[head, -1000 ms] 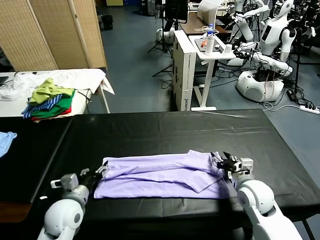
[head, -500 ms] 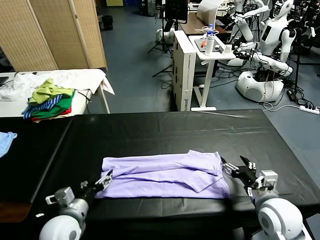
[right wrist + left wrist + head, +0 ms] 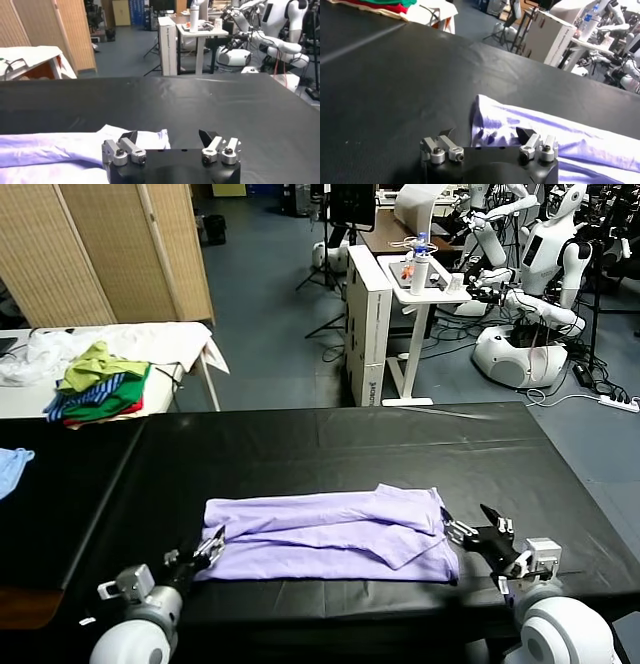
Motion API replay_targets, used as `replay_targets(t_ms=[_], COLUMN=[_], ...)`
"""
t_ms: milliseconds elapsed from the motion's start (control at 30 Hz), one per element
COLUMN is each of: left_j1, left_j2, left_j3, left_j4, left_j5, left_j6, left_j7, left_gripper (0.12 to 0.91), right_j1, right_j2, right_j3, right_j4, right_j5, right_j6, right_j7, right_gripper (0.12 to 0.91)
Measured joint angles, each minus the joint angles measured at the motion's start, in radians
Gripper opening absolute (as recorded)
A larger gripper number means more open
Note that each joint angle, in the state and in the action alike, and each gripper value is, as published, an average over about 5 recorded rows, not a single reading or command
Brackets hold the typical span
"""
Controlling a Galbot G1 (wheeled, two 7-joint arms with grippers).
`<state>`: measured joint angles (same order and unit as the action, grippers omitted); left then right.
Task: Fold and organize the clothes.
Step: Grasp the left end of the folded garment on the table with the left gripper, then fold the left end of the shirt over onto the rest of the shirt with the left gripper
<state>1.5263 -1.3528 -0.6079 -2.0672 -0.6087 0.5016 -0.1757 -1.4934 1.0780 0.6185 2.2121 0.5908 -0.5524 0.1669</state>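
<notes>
The lavender T-shirt [image 3: 330, 534] lies folded into a long band across the near part of the black table [image 3: 330, 444]. My left gripper [image 3: 207, 548] is at the shirt's left end, low over the table. In the left wrist view this gripper [image 3: 486, 135] is open, and the shirt's corner [image 3: 490, 117] lies just ahead between its fingers. My right gripper [image 3: 478, 536] sits at the shirt's right end. Seen from the right wrist, that gripper [image 3: 168, 135] is open too, with the shirt's corner [image 3: 147, 137] by its one finger and bare table ahead of the other.
A pile of green, striped and red garments [image 3: 100, 379] rests on a white table at the back left. A small light blue cloth [image 3: 12, 464] lies at the left edge. Beyond the table stand a white desk [image 3: 400, 284] and other robots [image 3: 540, 274].
The left gripper has moved slightly inward at the shirt's left end, and the right gripper has drawn back from over the right end toward the near table edge and outward. The shirt lies as before.
</notes>
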Motion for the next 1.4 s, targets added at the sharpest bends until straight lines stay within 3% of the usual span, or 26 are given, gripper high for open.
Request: replay_targets(t_ms=[200,300,367,500,667,833,967,1200,1400], left_j1=[0.001,0.0,-0.001,0.0,0.008,0.031,0.05,0.068,0.065], left_j2=[-0.009,-0.012,-0.012,-0.005,0.033,0.128,0.226,0.347,0.324], left_j3=[0.006,0.007,0.006,0.005,-0.009,-0.048,-0.107,-0.211,-0.201], left_j4=[0.003,0.007,0.007,-0.005,-0.022,-0.011,0.012,0.045,-0.01], left_j5=[0.007,0.005,0.003,0.042,0.172,0.316,0.377,0.388,0.324], left_j6=[0.002,0.002,0.003,0.006,-0.03,-0.077,-0.1,-0.111,-0.073], left_j7=[-0.002,-0.005,-0.008,-0.009,0.032,0.071,0.089,0.092,0.062], left_gripper=[0.354,0.234,0.199,0.177,0.179,0.179,0.179,0.179,0.179], right_j1=[-0.002,-0.002,-0.002,0.002,0.004,-0.002,-0.014,-0.03,-0.043], right_j2=[0.004,0.007,0.01,0.016,0.022,0.033,0.041,0.056,0.075], right_j3=[0.005,0.005,0.003,0.0,-0.004,-0.009,-0.008,-0.002,-0.002], right_j4=[-0.002,-0.006,-0.008,-0.012,-0.017,-0.016,-0.011,-0.013,-0.018], right_j5=[0.0,0.0,0.0,-0.001,-0.005,-0.014,-0.021,-0.033,-0.051], right_j6=[0.004,0.006,0.006,0.007,0.009,0.01,0.014,0.021,0.029], right_j7=[-0.001,-0.002,-0.003,-0.003,-0.003,-0.004,-0.004,-0.006,-0.011], right_gripper=[0.907,0.907,0.907,0.907,0.907,0.907,0.907,0.907,0.907])
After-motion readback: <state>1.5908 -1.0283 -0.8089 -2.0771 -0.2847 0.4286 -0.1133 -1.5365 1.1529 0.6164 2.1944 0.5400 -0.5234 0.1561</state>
